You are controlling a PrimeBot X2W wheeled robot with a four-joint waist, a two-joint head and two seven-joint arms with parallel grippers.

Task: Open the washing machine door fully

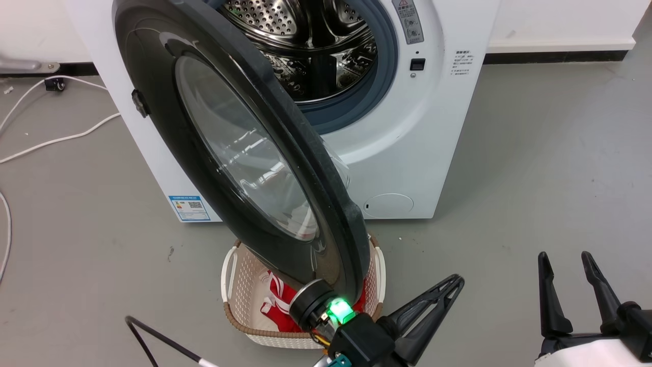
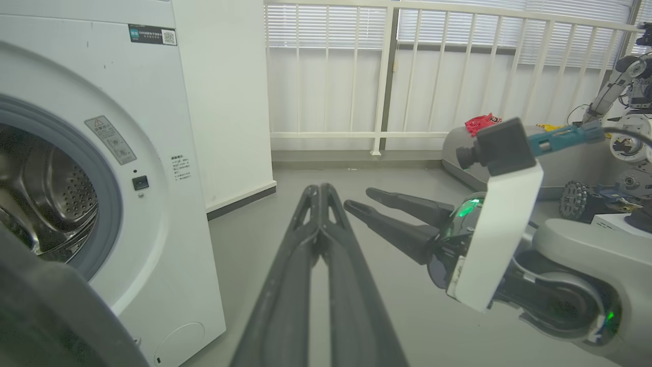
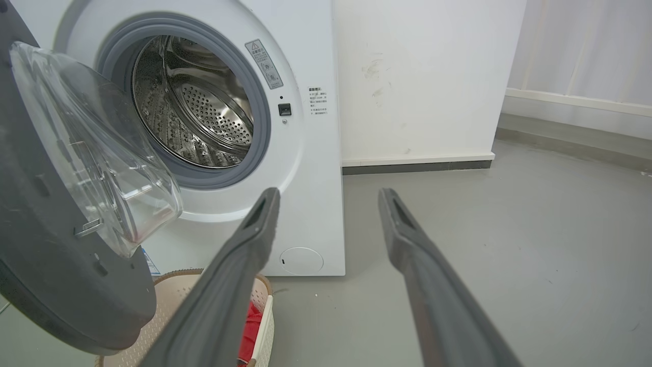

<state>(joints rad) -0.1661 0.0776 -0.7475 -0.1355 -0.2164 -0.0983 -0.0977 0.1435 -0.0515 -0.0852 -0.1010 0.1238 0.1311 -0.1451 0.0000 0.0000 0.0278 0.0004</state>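
The door [image 1: 244, 153] is standing swung out from the washer [image 1: 407, 153], hinged on the washer's left side and angled toward the camera, so that the drum [image 1: 305, 46] is showing behind it. In the right wrist view the door's [image 3: 61, 229] clear bowl is bulging toward the opening. The door's lower rim is hanging over a white basket [image 1: 229, 306] on the grey floor [image 1: 535, 178], in which a red cloth [image 1: 275, 306] is lying.

The left gripper [image 1: 456, 282] is lying low in the head view, just right of the door's lower rim, its fingers pointing up and to the right, away from the door. Its fingers are pressing together and holding nothing, as the left wrist view confirms [image 2: 321, 191]. Whether its wrist is touching the rim cannot be told.

The right gripper [image 1: 565, 260] is hovering at the lower right, well apart from the door, its fingers spread wide and grasping nothing. A white cable [image 1: 56, 138] is trailing across the floor at left.
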